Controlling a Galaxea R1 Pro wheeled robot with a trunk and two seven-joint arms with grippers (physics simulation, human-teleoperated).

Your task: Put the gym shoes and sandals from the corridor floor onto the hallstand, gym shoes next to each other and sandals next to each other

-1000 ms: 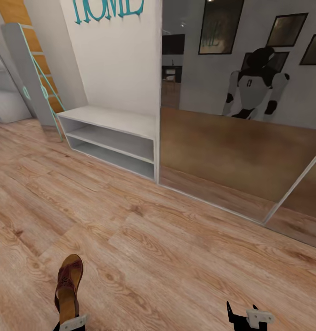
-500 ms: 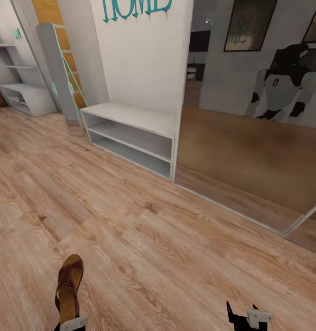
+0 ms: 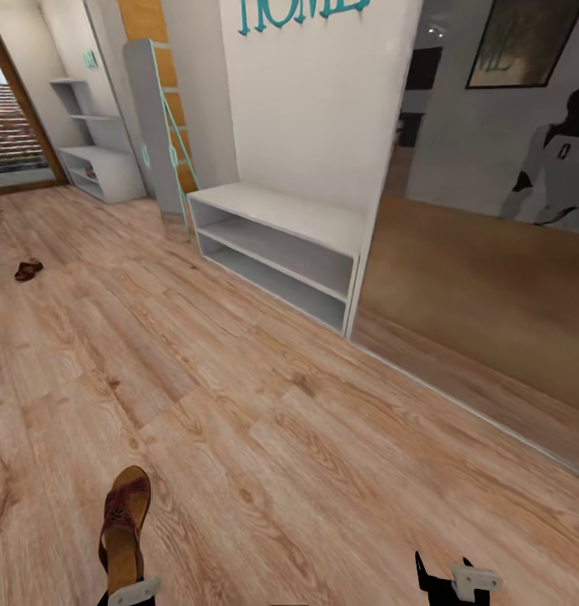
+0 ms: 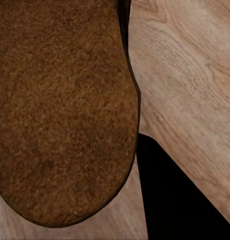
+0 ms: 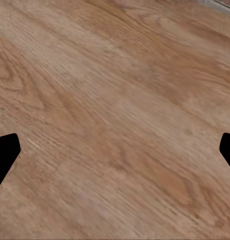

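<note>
In the head view, the left end effector [image 3: 125, 593] sits at the bottom edge with a brown sandal [image 3: 124, 526] held in it, toe pointing away from the robot and the tan insole facing up, raised above the corridor floor [image 3: 264, 421]. The right end effector [image 3: 448, 579] shows at the bottom right over bare planks; its dark fingers stand apart with nothing between them. Ahead and slightly to the left stands the hallstand [image 3: 277, 244], a low light-grey unit with a flat bench top and two shelves below, set against a white wall bearing teal letters [image 3: 302, 13]. To its right a large mirror [image 3: 491, 210] reflects the floor, framed pictures and part of the robot. To its left leans a grey folded ironing board [image 3: 159, 118], and beyond that a second grey shelf unit [image 3: 96, 160] stands beside a glass door. The other sandal [image 3: 27, 269] lies far off on the floor at the left, well apart from the hallstand. In the left wrist view, the sandal's brown suede-like sole [image 4: 59, 110] is very close, clamped by the end effector, with wood planks beside it and a dark shape below. In the right wrist view, the two black fingertips [image 5: 4, 155] sit spread wide at opposite edges above the wood-grain floor [image 5: 115, 115], holding nothing.
</note>
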